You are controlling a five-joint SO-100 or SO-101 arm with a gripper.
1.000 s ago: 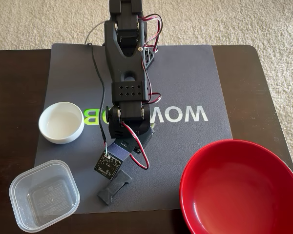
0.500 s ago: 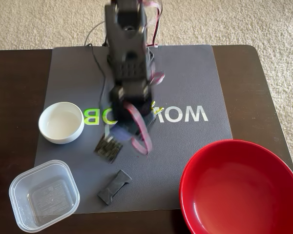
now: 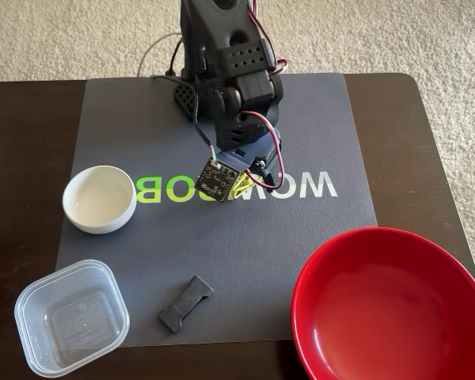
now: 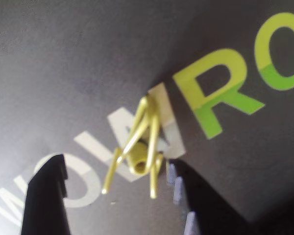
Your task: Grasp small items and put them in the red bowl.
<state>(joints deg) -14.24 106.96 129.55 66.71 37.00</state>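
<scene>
Black plastic arm [image 3: 226, 59], perforated housings, looping red and black wires [image 3: 257, 119], small bare circuit board [image 3: 216, 179] at wrist.

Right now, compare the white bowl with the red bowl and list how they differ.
The white bowl is much smaller than the red bowl. In the fixed view the white bowl sits at the mat's left edge, while the red bowl sits at the lower right, partly off the mat and cut by the picture's edge. The white bowl looks matte; the red bowl is glossy. Both are round, upright and empty.
</scene>
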